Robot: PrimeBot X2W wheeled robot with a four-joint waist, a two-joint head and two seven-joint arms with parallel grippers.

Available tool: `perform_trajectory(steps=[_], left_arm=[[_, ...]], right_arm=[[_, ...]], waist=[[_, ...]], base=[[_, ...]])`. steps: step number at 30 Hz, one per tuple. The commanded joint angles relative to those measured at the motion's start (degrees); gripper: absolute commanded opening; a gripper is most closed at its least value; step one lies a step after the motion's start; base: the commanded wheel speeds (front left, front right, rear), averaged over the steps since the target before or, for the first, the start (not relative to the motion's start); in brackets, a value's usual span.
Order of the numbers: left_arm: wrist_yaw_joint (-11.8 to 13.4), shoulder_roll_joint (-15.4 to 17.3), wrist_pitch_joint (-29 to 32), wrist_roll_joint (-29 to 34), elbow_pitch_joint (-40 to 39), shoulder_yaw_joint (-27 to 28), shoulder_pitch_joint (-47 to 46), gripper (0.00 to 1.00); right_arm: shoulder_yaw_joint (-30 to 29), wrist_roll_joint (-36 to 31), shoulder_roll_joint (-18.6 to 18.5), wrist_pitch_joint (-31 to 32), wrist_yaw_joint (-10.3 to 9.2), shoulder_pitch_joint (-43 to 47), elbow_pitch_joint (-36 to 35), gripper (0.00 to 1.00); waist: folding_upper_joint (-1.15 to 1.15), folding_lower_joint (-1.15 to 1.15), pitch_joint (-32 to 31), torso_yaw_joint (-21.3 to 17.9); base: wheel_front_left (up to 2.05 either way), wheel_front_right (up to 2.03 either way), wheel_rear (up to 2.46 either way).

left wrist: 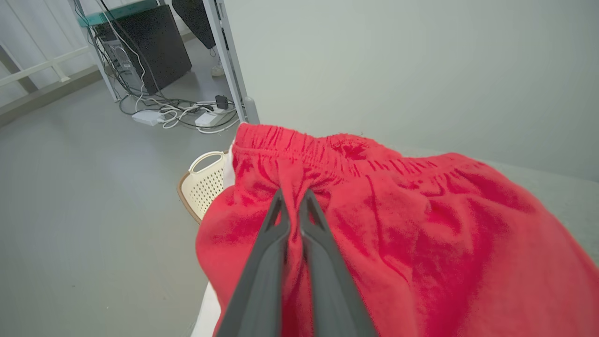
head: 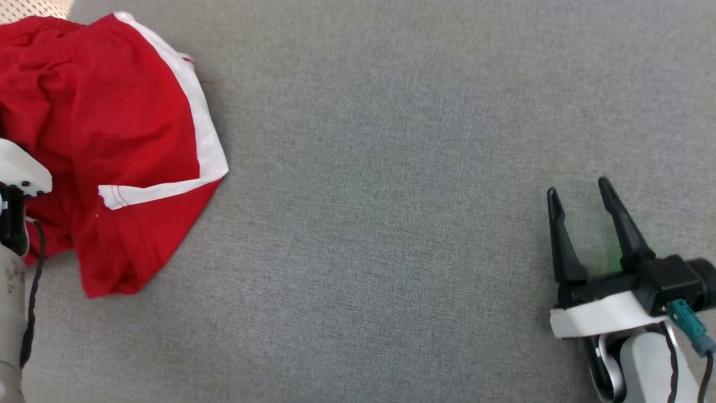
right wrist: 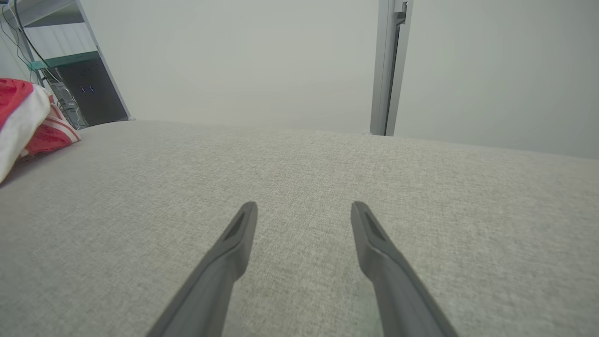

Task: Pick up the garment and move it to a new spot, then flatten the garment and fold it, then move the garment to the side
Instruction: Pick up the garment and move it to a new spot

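The garment (head: pixel 106 129) is a pair of red shorts with white side stripes, lying rumpled at the far left of the grey fabric surface (head: pixel 391 196). In the left wrist view my left gripper (left wrist: pixel 294 199) is shut on a pinch of the red cloth just below the elastic waistband (left wrist: pixel 327 150). Its white wrist (head: pixel 19 173) shows at the head view's left edge, over the garment. My right gripper (head: pixel 579 193) stands open at the lower right, far from the garment, with nothing between its fingers (right wrist: pixel 243 229). The garment's white-striped edge (right wrist: pixel 28 121) shows at the right wrist view's left.
A cream perforated basket (left wrist: pixel 203 182) sits beside the surface's left edge, partly behind the garment. On the floor beyond are a black computer case (left wrist: pixel 149 47), cables and a metal frame post (left wrist: pixel 229 61). The grey surface stretches bare between the garment and my right gripper.
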Motion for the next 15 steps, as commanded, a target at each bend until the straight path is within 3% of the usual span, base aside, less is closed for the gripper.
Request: perform_trajectory(steps=[1, 8, 15], left_arm=[[0.02, 0.81, -0.48, -0.38, -2.39, -0.26, 1.03, 0.00], [0.00, 2.76, -0.50, 0.22, -23.20, -0.78, 6.84, 0.00], [0.00, 5.82, -0.45, 1.22, -34.36, -4.55, 9.94, 0.00]], right_arm=[[-0.02, 0.66, 0.23, 0.13, -0.14, 1.68, 0.74, 1.00], [1.06, 2.56, 1.66, 0.08, -0.14, 3.22, 1.96, 1.00], [2.73, 8.09, 1.91, 0.08, -0.13, 4.68, 2.56, 1.00]], waist=[[0.00, 0.00, -3.42, 0.21], [0.00, 0.00, -11.37, -1.06], [0.00, 0.00, -17.91, -5.17]], base=[[0.00, 0.00, 0.00], [0.00, 0.00, 0.00], [0.00, 0.00, 0.00]])
